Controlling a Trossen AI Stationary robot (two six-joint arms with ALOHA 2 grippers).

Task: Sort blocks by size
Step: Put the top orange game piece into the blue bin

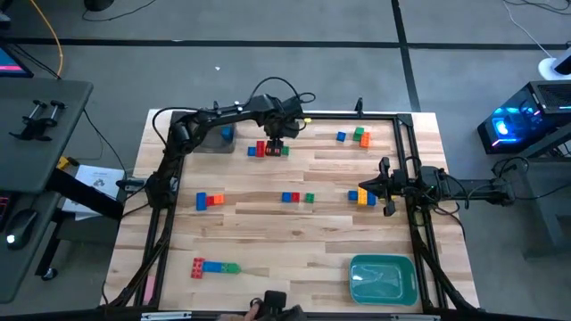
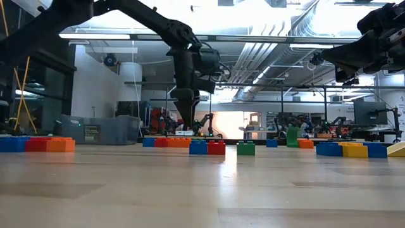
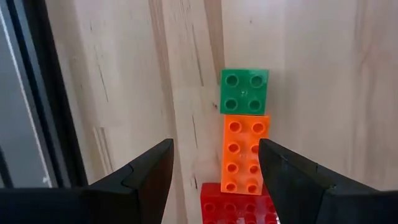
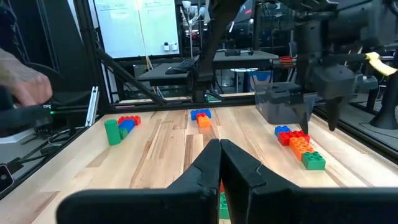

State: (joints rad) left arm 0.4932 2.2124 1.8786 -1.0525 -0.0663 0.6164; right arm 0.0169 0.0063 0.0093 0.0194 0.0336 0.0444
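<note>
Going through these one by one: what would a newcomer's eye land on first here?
Probably the left gripper, open and poised over a row of red, orange and green blocks near the table's far edge. Then the small clusters of bright blocks scattered across the wooden table, and the teal bin at the near right corner, close to the waiting right gripper.

Table: pale wood planks with visible grain and dark streaks, finished smooth; a soft sheen is seen in the low view. Blocks: moulded plastic, glossy, with round studs, shown by the green block, the orange block and the red block. Left gripper: dark matt fingers of hard plastic look, with smooth faces. Right gripper: the same dark matt finish. Teal bin: smooth plastic with a slight gloss. Grey bin: matt plastic.
</note>
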